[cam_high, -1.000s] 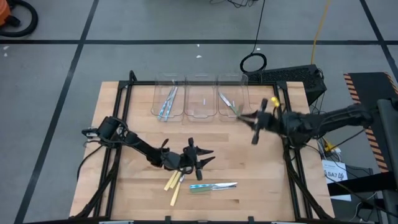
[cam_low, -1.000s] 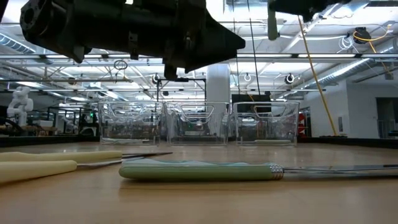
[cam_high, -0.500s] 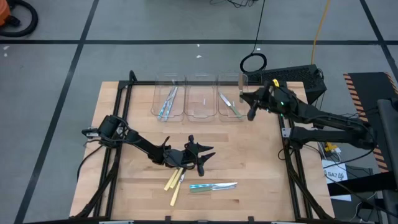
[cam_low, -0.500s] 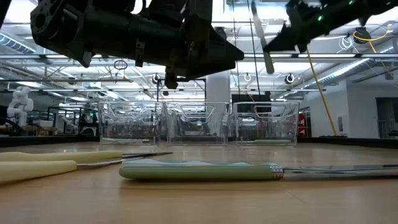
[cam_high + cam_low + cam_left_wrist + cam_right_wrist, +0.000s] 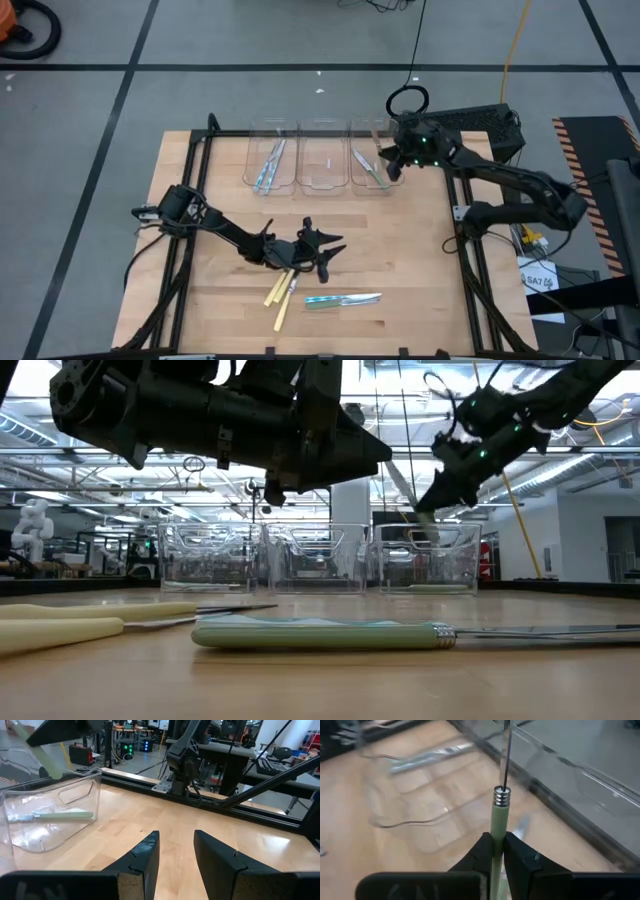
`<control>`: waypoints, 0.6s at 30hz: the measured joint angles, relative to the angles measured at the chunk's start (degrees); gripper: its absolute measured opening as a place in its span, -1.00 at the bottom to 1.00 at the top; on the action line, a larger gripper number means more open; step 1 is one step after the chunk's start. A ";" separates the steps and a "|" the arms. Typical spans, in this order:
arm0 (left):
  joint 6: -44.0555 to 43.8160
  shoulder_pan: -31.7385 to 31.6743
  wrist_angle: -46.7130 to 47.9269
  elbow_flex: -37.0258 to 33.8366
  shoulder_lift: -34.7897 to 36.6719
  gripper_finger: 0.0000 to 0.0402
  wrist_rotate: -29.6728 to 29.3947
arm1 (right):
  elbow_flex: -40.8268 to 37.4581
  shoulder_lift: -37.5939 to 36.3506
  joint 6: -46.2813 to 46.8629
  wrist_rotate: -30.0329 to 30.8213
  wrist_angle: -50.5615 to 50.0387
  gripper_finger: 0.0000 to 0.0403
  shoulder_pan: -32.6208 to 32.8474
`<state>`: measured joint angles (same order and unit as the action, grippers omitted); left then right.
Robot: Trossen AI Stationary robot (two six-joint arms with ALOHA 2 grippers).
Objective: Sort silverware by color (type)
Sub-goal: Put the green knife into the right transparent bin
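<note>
My right gripper (image 5: 393, 163) hangs over the right clear bin (image 5: 372, 183), shut on a green-handled utensil (image 5: 499, 817). Another green utensil (image 5: 367, 168) lies in that bin. Blue utensils (image 5: 270, 163) lie in the left bin. On the table's near part lie pale yellow utensils (image 5: 279, 297) and one more green-handled utensil (image 5: 342, 299). My left gripper (image 5: 326, 256) hovers open and level just beyond the yellow ones, nothing between its fingers (image 5: 145, 857). My right gripper pinches the utensil's green handle (image 5: 498, 827) between its two fingers, a little behind the silver collar (image 5: 501, 796). The utensil runs across the fingers, its thin metal shaft sticking up. It is lifted clear, slanting down over the right bin.
Three clear bins stand in a row along the table's far edge, the middle one (image 5: 322, 183) between the two that hold utensils. Black frame rails (image 5: 465, 270) run along the table's left and right sides. A keyboard (image 5: 480, 120) sits at the far right corner.
My right gripper has swung from above the table's right side toward the far edge and down, tipping forward, and now hangs over the right bin with the green utensil still in its hold.
</note>
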<state>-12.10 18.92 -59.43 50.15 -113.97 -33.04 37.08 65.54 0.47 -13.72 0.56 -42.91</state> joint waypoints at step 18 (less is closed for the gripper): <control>-1.49 -0.16 1.44 0.00 0.00 -0.36 0.00 | 0.13 14.59 -2.76 -0.09 0.29 -0.79 -5.52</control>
<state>-13.58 18.76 -58.00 50.15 -113.97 -33.04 37.21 80.14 -2.29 -13.80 0.86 -48.42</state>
